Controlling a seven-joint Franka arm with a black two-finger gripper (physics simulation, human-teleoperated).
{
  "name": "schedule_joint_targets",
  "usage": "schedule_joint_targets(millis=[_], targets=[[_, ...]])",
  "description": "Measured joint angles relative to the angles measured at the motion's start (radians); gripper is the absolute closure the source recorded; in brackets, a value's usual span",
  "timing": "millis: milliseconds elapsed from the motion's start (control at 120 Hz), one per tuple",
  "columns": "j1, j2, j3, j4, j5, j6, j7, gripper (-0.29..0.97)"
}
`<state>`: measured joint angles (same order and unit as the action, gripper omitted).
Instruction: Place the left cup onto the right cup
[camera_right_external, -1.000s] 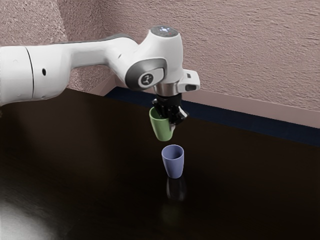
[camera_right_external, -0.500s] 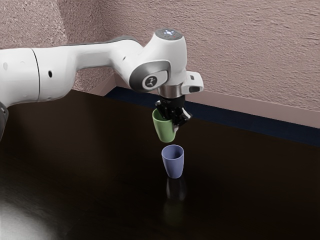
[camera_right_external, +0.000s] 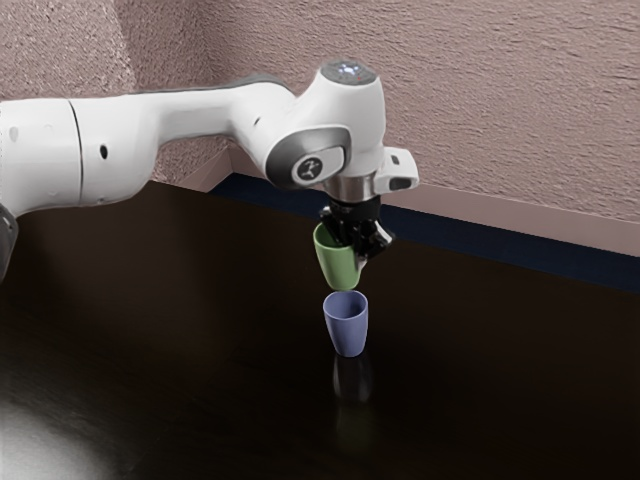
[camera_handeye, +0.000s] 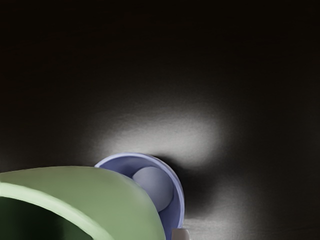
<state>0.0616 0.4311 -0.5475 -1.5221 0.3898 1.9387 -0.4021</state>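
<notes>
Jaws pinched the green cup (camera_right_external: 338, 263) by its rim, tilted, its base just above the upright blue cup's (camera_right_external: 346, 323) mouth, apart, slightly toward exterior view's left.

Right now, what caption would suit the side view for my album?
A robot gripper holds a tilted green cup just above an upright blue cup on a dark table.
</notes>
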Motion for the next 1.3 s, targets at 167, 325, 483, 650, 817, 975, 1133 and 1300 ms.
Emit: schedule_joint_targets(millis=[167,325,483,650,817,975,1133,1300], targets=[[0.0,0.016,0.002,-0.001,0.002,0.006,-0.013,0.78],[0.0,0.02,0.004,-0.004,0.003,0.009,-0.023,0.78],[0.0,0.029,0.01,-0.01,0.012,0.013,-0.031,0.78],[0.0,0.045,0.012,-0.013,0.015,0.023,-0.037,0.78],[0.0,0.051,0.012,-0.014,0.017,0.032,-0.042,0.78],[0.0,0.058,0.012,-0.012,0.029,0.036,-0.05,0.78],[0.0,0.07,0.012,-0.012,0.039,0.044,-0.057,0.78],[0.0,0.08,0.012,-0.014,0.043,0.055,-0.063,0.78]])
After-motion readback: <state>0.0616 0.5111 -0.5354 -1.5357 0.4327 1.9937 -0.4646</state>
